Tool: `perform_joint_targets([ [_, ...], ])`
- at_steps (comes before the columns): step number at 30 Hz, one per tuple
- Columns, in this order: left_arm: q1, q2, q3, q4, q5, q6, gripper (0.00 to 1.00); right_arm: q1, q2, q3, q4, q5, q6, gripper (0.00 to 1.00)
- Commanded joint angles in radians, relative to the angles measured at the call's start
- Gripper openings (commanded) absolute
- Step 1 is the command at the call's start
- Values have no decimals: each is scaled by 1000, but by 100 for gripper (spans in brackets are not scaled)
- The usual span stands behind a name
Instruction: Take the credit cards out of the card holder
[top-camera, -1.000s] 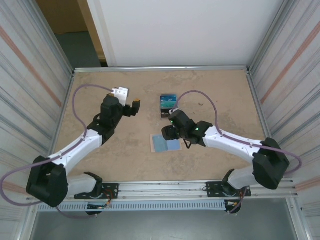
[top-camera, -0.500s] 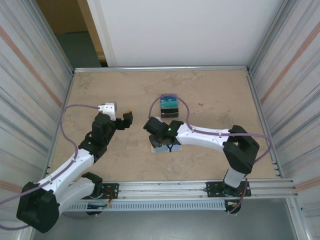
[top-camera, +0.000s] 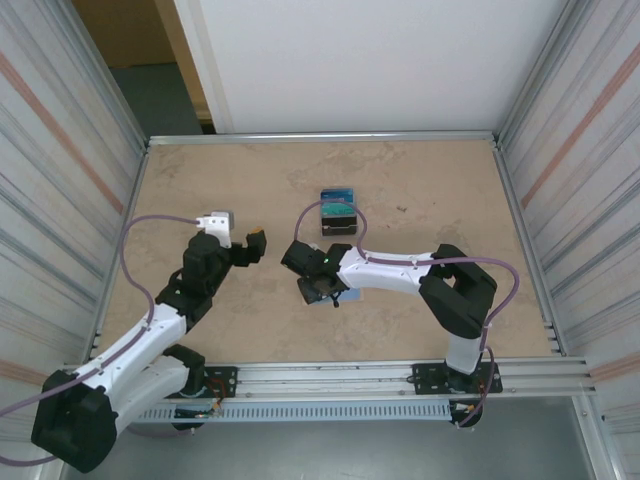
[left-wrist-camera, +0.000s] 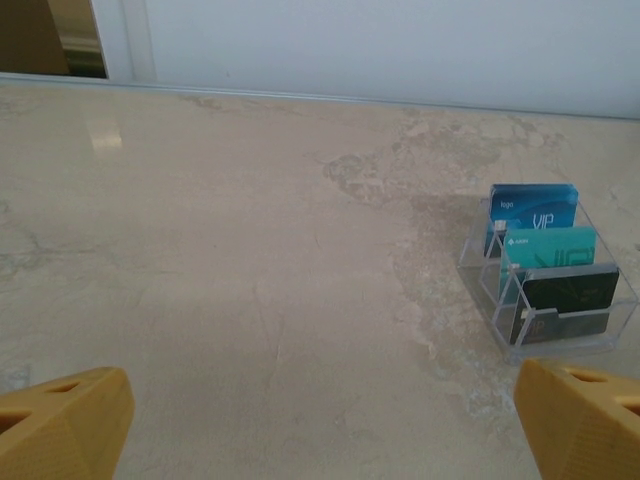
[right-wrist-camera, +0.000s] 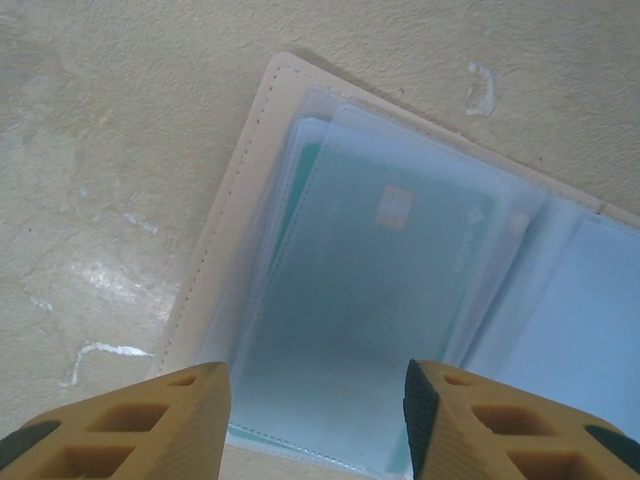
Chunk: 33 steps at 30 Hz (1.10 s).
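Right gripper (top-camera: 318, 290) has swung back from near the clear card rack (top-camera: 338, 212) and now hangs right over the open card holder (right-wrist-camera: 232, 215), arm folded tight. Its jaws stand partly apart with nothing between them. A teal credit card (right-wrist-camera: 370, 290) sits inside the holder's clear sleeve; three more cards (left-wrist-camera: 545, 255) stand in the rack. Left gripper (left-wrist-camera: 320, 425) has pulled back a bit, jaws wide apart and empty, well clear of the holder. Looks like a setup to pinch the sleeved card; no pull begun yet.
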Motion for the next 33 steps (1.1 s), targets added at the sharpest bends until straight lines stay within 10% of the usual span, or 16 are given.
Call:
perform_joint_targets([
  [1,3,20,21,0,22,-23,98,-11,18,8,12,-34,31,50],
  [33,3,84,78,-14,90,-37,99,-120,-14,-148,160,-169,80,42],
])
